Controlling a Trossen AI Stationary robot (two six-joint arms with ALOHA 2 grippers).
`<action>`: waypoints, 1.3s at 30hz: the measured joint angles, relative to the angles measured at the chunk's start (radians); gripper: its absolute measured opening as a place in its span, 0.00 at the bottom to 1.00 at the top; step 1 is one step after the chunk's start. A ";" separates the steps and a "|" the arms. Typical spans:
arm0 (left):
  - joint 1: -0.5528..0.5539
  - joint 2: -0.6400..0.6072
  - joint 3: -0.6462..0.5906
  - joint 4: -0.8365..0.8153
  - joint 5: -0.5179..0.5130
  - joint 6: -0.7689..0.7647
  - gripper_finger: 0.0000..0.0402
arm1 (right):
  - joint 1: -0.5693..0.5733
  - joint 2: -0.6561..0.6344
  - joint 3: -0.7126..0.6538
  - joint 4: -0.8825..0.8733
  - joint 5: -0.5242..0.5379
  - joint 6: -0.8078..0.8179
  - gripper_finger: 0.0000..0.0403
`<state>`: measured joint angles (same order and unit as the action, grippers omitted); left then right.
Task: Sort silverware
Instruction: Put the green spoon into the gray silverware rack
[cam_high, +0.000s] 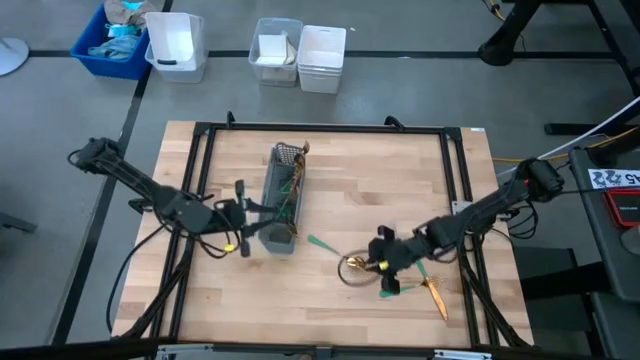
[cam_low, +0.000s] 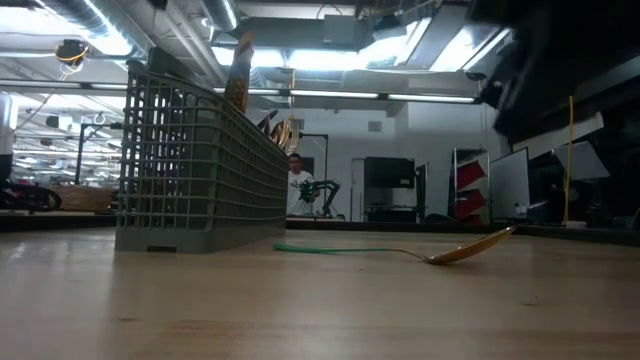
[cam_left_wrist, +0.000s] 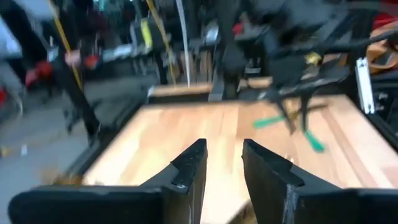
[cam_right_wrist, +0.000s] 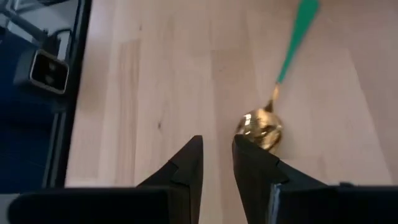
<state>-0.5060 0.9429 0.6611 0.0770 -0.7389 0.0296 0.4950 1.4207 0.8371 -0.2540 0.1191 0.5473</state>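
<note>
Several pieces of silverware already stand in the grey caddy (cam_high: 284, 195), their teal handles and gold heads showing through the mesh, so we judge the sorting partly done. Loose pieces are still on the table (cam_high: 400, 180): a spoon (cam_high: 335, 255) lies just right of the caddy's near end, another teal-handled piece sits under and beside our right arm, and a gold knife (cam_high: 438, 296) lies near the table's front right. We cannot count exactly how many are sorted.

Our right gripper (cam_high: 380, 250) hangs low over the spoon's bowl. In the right wrist view its fingers (cam_right_wrist: 186, 165) stand slightly apart with nothing between them, and the gold bowl (cam_right_wrist: 260, 129) is just ahead of the tips.

Our left gripper (cam_high: 240, 218) is moving with its fingers over the caddy, jaws narrowly parted and empty.

We think three pieces remain to be collected.
</note>
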 joint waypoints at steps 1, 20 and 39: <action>0.001 -0.020 0.000 -0.055 -0.003 -0.045 0.23 | 0.023 0.009 0.000 0.007 0.028 -0.005 0.22; 0.002 -0.012 -0.001 -0.322 -0.006 -0.321 0.22 | 0.100 0.208 0.000 0.084 0.117 -0.171 0.22; 0.002 -0.011 -0.002 -0.331 -0.005 -0.314 0.22 | 0.100 0.207 0.000 0.077 0.245 -0.195 0.22</action>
<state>-0.5045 0.9321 0.6594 -0.2540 -0.7441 -0.2848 0.5949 1.6279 0.8368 -0.1768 0.3641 0.3524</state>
